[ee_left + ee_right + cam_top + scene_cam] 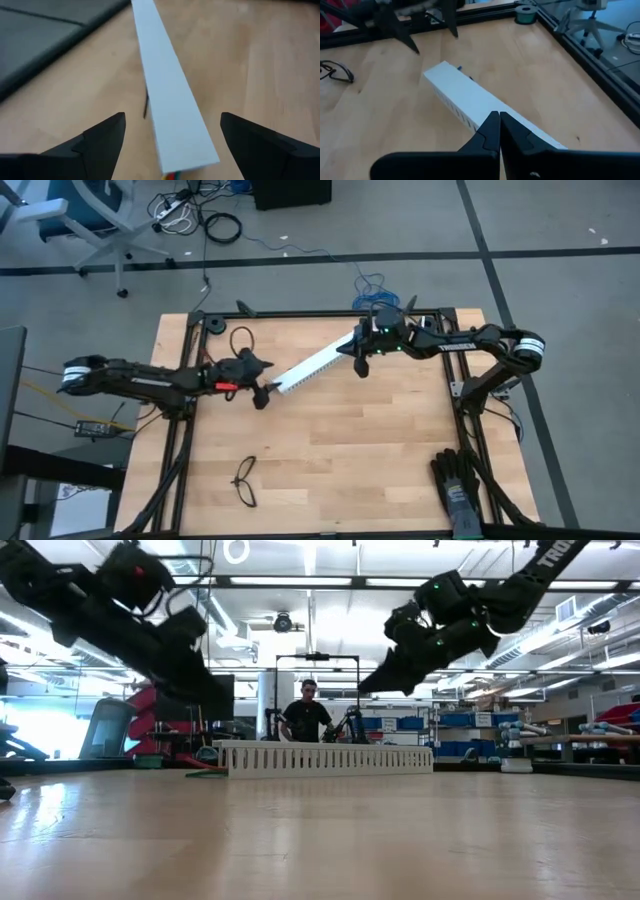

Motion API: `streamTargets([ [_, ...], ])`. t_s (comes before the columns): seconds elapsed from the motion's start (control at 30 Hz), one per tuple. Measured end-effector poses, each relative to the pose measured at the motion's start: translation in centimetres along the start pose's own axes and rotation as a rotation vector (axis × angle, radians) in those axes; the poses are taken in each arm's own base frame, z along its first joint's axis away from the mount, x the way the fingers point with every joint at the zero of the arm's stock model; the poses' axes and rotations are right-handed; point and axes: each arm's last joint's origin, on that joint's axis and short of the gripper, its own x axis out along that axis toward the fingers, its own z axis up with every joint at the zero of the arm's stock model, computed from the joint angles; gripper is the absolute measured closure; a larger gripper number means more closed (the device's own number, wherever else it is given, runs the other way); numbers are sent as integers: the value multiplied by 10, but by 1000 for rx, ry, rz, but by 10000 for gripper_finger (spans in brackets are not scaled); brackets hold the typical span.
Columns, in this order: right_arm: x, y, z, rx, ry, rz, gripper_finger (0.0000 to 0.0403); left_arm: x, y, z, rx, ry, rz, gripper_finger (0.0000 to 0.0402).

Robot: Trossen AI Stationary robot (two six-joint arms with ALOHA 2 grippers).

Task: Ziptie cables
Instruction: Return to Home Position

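Observation:
A long white slotted strip lies flat and slantwise on the wooden table, seen side-on in the low view. The cables are almost wholly hidden by it: only coloured wire ends peek out at its left end. A thin dark strip, the ziptie, shows beside the white strip's edge. My left gripper hovers open over that left end, one finger to each side, touching nothing. My right gripper hangs shut above the strip's far right part, clear of it.
Black glasses lie near the front left edge. Black gloves lie at the front right. A green roll sits by the far edge. A person stands beyond the table.

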Motion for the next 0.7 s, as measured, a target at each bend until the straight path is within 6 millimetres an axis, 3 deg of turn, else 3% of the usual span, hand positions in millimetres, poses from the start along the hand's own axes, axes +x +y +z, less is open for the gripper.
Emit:
streamTargets([
  [0.33, -34, 8, -5, -17, -140, -24, 403, -39, 8, 24, 33, -229, 50, 63],
  [0.57, -57, 14, -26, 26, -145, -40, 403, -56, 15, 8, -7, -342, 98, 63],
  [0.7, -67, 17, -39, 34, -236, -13, 403, -60, 17, -4, -40, -451, 95, 63],
])
